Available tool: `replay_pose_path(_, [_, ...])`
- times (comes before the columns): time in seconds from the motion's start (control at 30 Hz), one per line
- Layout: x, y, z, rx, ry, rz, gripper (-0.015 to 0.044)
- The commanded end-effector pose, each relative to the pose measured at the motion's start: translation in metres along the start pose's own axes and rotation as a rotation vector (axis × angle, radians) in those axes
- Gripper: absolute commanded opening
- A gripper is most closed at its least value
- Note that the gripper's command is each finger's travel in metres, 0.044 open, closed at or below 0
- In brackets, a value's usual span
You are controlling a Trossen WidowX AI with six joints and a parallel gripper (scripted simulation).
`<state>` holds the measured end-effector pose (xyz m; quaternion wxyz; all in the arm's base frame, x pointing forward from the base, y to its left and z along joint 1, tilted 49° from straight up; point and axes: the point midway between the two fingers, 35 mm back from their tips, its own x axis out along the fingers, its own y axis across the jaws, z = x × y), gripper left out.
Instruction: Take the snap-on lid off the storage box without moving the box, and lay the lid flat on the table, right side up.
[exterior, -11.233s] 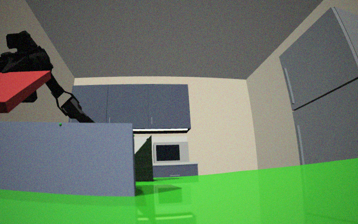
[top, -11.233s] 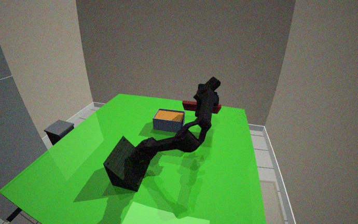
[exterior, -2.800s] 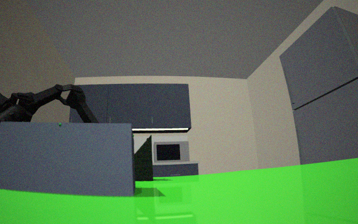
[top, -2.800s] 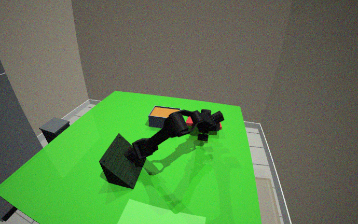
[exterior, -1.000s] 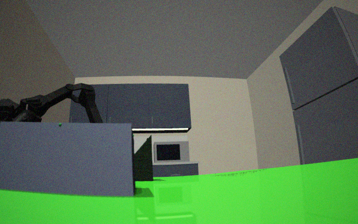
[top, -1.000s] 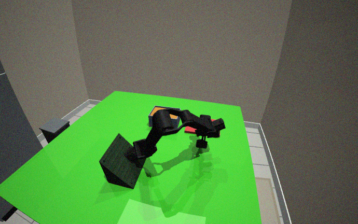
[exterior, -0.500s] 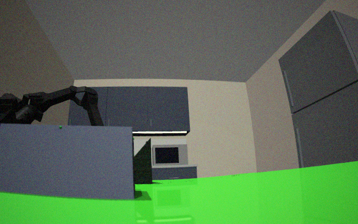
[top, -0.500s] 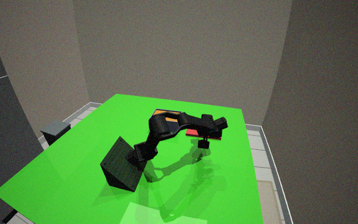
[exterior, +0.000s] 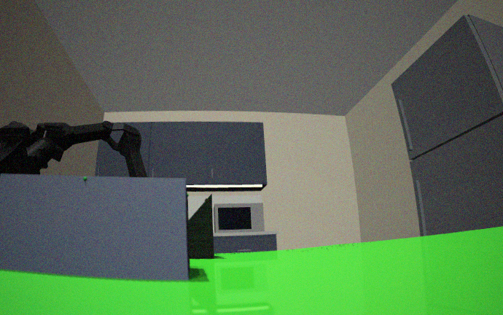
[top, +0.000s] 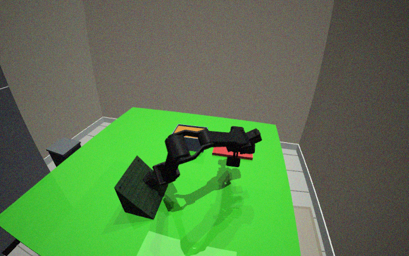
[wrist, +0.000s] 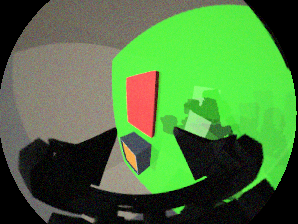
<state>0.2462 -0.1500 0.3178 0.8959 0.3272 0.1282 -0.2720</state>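
The storage box [top: 194,144] [exterior: 92,230] [wrist: 144,157] is blue-grey, stands on the table without a lid on it, and shows orange inside its rim. The arm partly covers it in the top view. The red lid [top: 219,151] [wrist: 142,104] lies flat on the table beside the box, its smooth red face up. My gripper [top: 233,161] [wrist: 145,130] is open and empty. It hangs above the table, on the near side of the lid in the top view, and touches neither lid nor box. The gripper and lid do not show in the exterior view.
The green table [top: 90,181] [exterior: 352,281] carries the arm's dark wedge-shaped base [top: 140,186] [exterior: 203,237]. The arm reaches from the base past the near side of the box. The table's right edge runs a little beyond the lid. A grey cabinet [top: 63,146] stands off the table's left side.
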Motion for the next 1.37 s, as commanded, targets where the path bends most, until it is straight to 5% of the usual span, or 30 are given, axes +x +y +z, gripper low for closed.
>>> replay_pose_path(0.0, [-0.0119, 0.0072, 0.0041, 0.0, -0.018, 0.009, 0.044])
replay_pose_path(1.23, [-0.0118, 0.0068, 0.0005, 0.001, -0.017, 0.009, 0.044])
replay_pose_path(1.33, [-0.0118, 0.0068, 0.0005, 0.001, -0.017, 0.009, 0.0361])
